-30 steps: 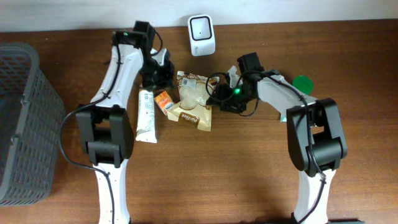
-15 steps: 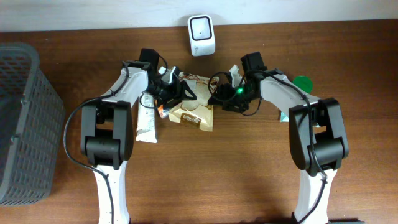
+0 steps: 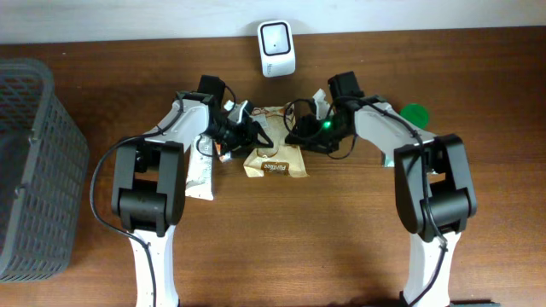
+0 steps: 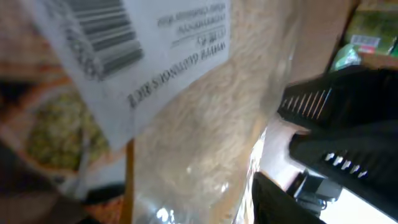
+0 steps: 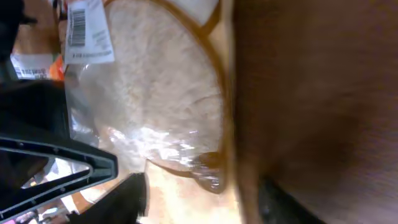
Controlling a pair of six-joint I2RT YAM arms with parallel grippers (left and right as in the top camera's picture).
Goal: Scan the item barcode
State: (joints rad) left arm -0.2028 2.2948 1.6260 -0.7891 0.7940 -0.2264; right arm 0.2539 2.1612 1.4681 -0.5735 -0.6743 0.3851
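The item is a clear bag of white rice (image 3: pixel 271 126) with a white barcode label (image 4: pixel 102 43), lying in the middle of the table below the white scanner (image 3: pixel 277 47). My left gripper (image 3: pixel 250 134) reaches it from the left. In the left wrist view the bag (image 4: pixel 205 124) fills the gap of the left gripper (image 4: pixel 168 208) from finger to finger, and blur hides whether they press on it. My right gripper (image 3: pixel 296 133) comes from the right. It stands open around the bag's right edge, with gaps on both sides. The label (image 5: pixel 84 28) shows there too.
A brown snack packet (image 3: pixel 275 165) lies under the bag. A long white packet (image 3: pixel 200 162) and a small orange packet (image 3: pixel 223 150) lie to the left. A grey basket (image 3: pixel 34 170) stands at the left edge, and a green lid (image 3: pixel 415 113) sits at the right.
My left arm swung in from the far left onto the bag and its jaws opened. The right jaws narrowed. The brown packet turned level.
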